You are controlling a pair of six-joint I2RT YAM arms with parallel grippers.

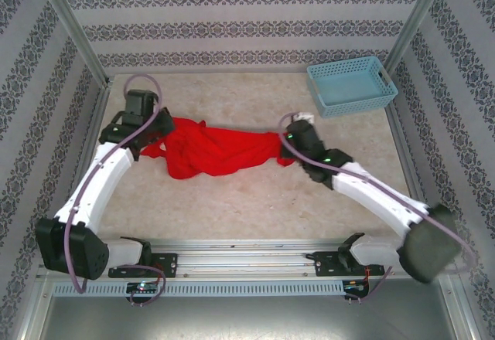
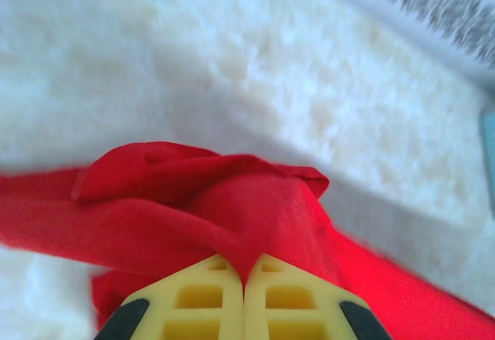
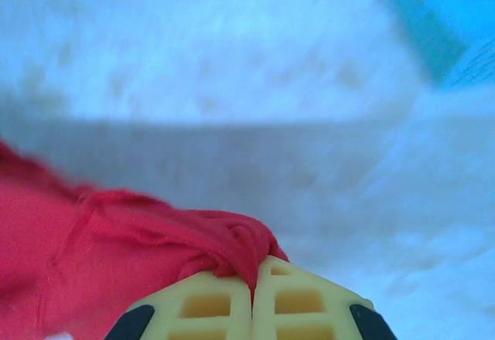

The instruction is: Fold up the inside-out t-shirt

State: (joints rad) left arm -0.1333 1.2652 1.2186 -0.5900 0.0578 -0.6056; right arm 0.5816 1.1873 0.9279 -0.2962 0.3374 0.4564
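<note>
- Held at both ends: inside-out t-shirt [image 1: 220,151] gripped at its left end by the left gripper [image 1: 161,129] and at its right end by the right gripper [image 1: 288,141].
- From the left wrist, closed tight on cloth: yellow fingers [image 2: 197,301] pressed together, with a ridge of red fabric drawn down into the seam between them.
- From the right wrist, the same: fingers [image 3: 205,305] shut on a small gathered tuck of the shirt's edge, with the rest trailing off to the left.
- Pinched at opposite ends, most likely so as to draw the crumpled cloth out sideways and lay it flat before any fold.
- Judged an early spreading step, with no clean fold made yet.
- Held up above the beige table [image 1: 232,209], about mid-depth, between the two arms.
- Well apart from the light blue basket [image 1: 352,85] in the far right corner.
- Stretched with its long axis left to right across the table, roughly parallel to the near edge.
- Bulkiest and most wrinkled left of centre, sagging toward the near side there, then narrowing to a thin band toward the right gripper.
- Cannot tell which end is collar and which is hem.
- Cannot tell either where the sleeves lie among the bunched folds.
</note>
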